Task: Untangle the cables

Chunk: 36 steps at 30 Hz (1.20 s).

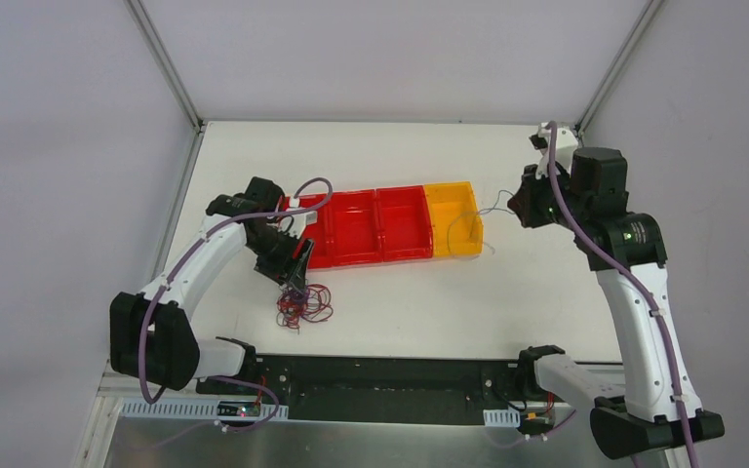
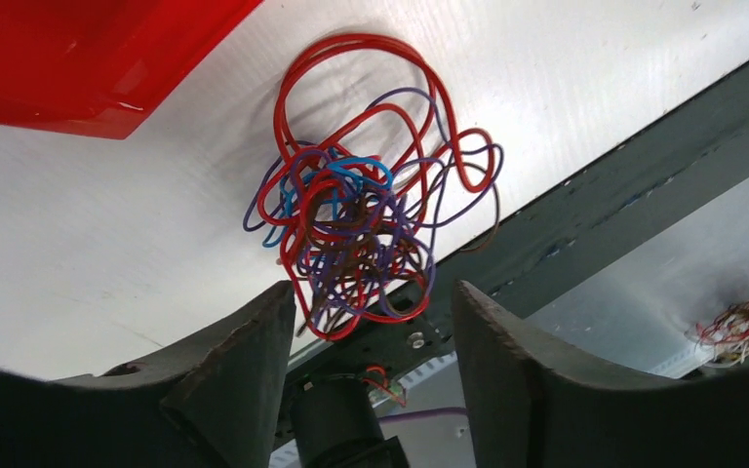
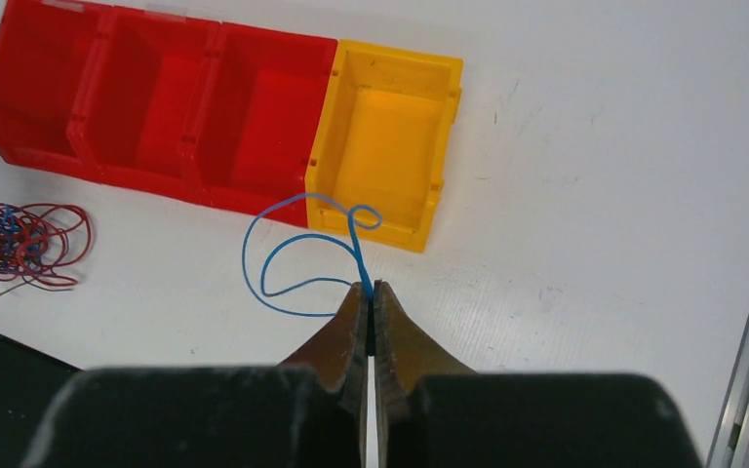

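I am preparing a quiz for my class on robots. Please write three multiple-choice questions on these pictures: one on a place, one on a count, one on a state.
1. Where is the tangle of wires?
A. on the table, near the red bins
B. inside a red bin
C. on the floor

2. How many red bins are there?
A. two
B. three
C. five

3. What is the state of the right gripper?
A. open and empty
B. shut on a red wire
C. shut on a blue wire

Answers:
1 A: the tangle lies on the white table top, with the left gripper open above it.
2 B: three red bins stand in one row.
3 C: its closed fingers pinch one blue wire.
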{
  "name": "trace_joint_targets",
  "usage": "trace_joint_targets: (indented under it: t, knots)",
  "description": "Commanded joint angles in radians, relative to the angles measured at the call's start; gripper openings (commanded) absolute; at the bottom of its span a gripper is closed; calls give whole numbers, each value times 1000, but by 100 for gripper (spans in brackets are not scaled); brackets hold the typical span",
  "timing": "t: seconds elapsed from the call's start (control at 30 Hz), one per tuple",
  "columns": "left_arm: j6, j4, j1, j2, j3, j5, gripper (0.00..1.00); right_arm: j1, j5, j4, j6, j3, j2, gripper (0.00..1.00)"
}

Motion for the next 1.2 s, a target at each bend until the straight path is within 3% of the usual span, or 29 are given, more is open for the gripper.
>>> trace_joint_targets:
  t: [0.0, 0.2, 0.57, 0.6, 0.63, 0.67, 0.83, 1.0, 1.17]
  knots:
    - [-4, -28, 0, -75, 72, 22, 62, -5, -37, 43, 56, 75, 57, 0]
    - [-18, -25, 0, -110, 99, 16, 75, -5, -86, 171, 80, 99, 212, 0]
    - [-20, -20, 1, -149, 56, -62, 79, -3, -76, 423, -4, 26, 482, 0]
    - [-17, -20, 1, -153, 48, -63, 87, -5, -96, 417, -2, 34, 507, 0]
    - [-11, -19, 1, -159, 39, -59, 88, -3, -125, 402, 2, 44, 530, 5]
    - [-3, -17, 1, -163, 27, -47, 98, -2, -150, 370, 8, 57, 553, 17]
    - [22, 2, -8, -141, -8, 20, 99, -1, -158, 202, -1, 118, 584, 67]
    - [54, 5, -38, 11, 29, 15, 90, 0, -270, 125, 54, 49, 463, 86]
    - [53, -8, -122, 160, 82, 23, 75, 23, -397, 143, 180, -72, 357, 94]
